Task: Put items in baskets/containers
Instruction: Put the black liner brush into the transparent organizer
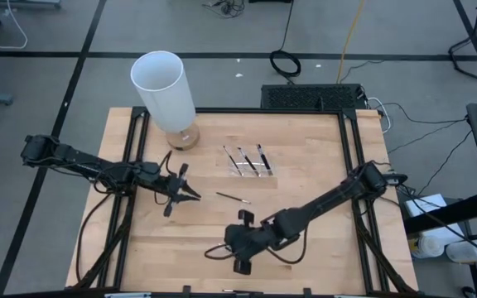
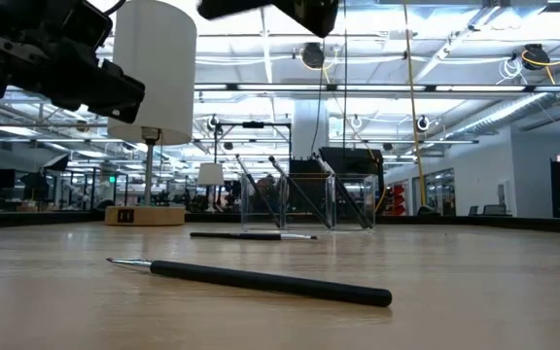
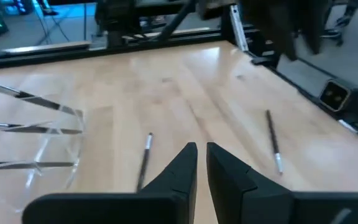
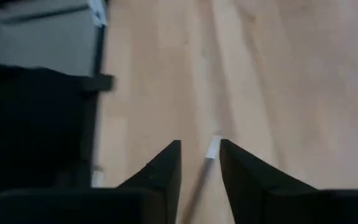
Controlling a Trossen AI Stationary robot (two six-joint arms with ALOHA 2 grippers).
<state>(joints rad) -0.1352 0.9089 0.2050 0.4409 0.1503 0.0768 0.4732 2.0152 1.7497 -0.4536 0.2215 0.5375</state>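
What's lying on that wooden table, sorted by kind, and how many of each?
Small brushes: 6; 3 in the tray, 3 loose
Clear plastic tray: 1
White cylinder on a wooden base: 1
Total: 8

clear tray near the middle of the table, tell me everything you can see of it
The clear tray is a small container of transparent plastic, its walls barely visible against the wood. It sits flat on the table, toward the far side, right of the tall white cylinder. Three thin brushes with dark handles and pale tips rest in it, side by side and leaning against its walls in the low view. No end effector touches it.
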